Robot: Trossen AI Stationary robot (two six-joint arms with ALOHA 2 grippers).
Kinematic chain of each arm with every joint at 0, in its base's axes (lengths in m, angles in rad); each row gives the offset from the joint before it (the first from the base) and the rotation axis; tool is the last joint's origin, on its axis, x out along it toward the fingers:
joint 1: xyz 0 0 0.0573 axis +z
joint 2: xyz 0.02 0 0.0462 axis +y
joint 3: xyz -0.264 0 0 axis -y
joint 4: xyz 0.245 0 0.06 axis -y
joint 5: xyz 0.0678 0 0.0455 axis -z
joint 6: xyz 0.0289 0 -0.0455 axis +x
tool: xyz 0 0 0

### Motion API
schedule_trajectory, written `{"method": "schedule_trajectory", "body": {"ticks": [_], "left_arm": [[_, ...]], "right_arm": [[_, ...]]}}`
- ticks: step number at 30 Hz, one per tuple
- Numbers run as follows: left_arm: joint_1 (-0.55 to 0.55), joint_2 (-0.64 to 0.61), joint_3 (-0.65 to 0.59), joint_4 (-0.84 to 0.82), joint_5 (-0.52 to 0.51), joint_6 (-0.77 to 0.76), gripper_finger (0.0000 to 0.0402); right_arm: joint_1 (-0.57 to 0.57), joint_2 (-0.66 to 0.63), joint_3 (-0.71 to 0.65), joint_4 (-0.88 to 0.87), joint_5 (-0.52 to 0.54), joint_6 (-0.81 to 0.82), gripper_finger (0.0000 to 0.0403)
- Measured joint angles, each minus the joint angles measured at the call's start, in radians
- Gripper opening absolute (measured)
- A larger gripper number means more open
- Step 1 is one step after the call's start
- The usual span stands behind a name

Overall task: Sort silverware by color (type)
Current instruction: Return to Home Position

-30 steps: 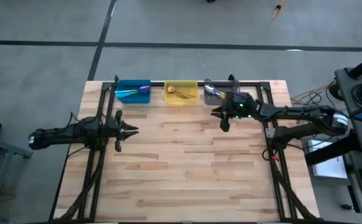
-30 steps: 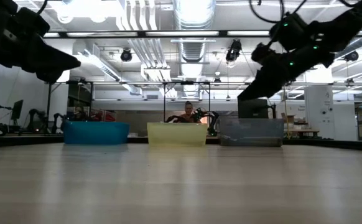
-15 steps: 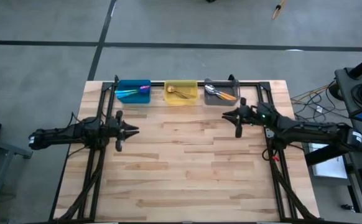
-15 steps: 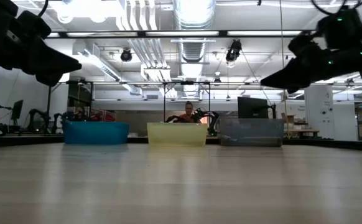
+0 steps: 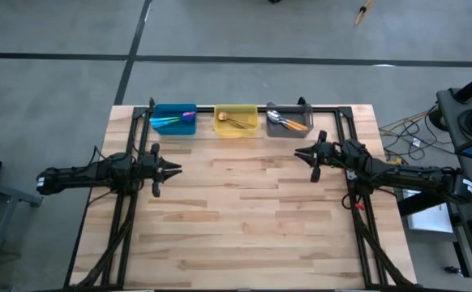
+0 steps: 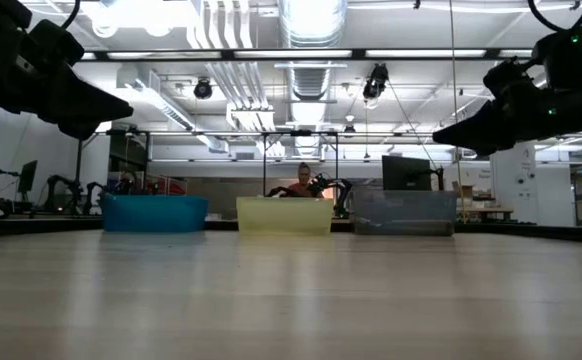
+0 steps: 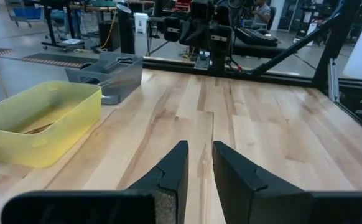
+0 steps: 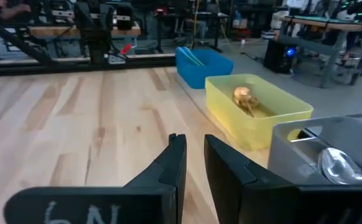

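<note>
Left tool (image 5: 171,169), right tool (image 5: 301,152) both narrow, empty; orange-handled silver spoons (image 5: 289,122) in gray plastic bin (image 5: 289,133), nearest right tool.

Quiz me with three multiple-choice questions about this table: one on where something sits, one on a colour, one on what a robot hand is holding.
1. Which bin stands in the middle of the row? A blue, B yellow, C gray.
2. What colour is the spoon in the yellow bin? A gold, B teal, C orange.
3. What does the right gripper hold? A a spoon, B a bin, C nothing.

Answers: B, since the blue bin and the gray bin flank it. A, since a gold spoon lies inside. C, since its fingers are bare above the table. The left gripper waits over the table's left side.
</note>
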Motion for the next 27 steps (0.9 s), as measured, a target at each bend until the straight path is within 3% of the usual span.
{"method": "schedule_trajectory", "body": {"ticks": [4,9,12,17,20,22,27], "left_arm": [[0.0,0.0,0.0,0.001,0.0,0.0,0.0055],[0.0,0.001,0.0,0.002,0.0,0.0,0.0055],[0.0,0.001,-0.001,0.002,0.0,0.0,0.0055],[0.0,0.001,-0.001,0.002,0.0,0.0,0.0055],[0.0,0.001,-0.001,0.002,0.0,0.0,0.0055],[0.0,0.001,-0.001,0.003,0.001,0.0,0.0055],[0.0,0.001,-0.002,0.007,0.001,0.0,0.0055]], "right_arm": [[0.0,0.0,0.0,-0.016,0.07,-0.008,0.0047],[0.0,0.002,0.0,-0.105,0.079,0.299,0.0047],[0.0,0.002,0.0,-0.134,0.079,0.394,0.0047],[-0.002,0.001,-0.001,-0.167,0.183,0.285,0.0047],[0.009,0.007,-0.001,-0.173,0.158,0.401,0.0047],[0.016,0.006,-0.001,-0.176,0.201,0.454,0.0047],[0.02,-0.026,-0.001,-0.275,0.237,0.45,0.0047]]}}
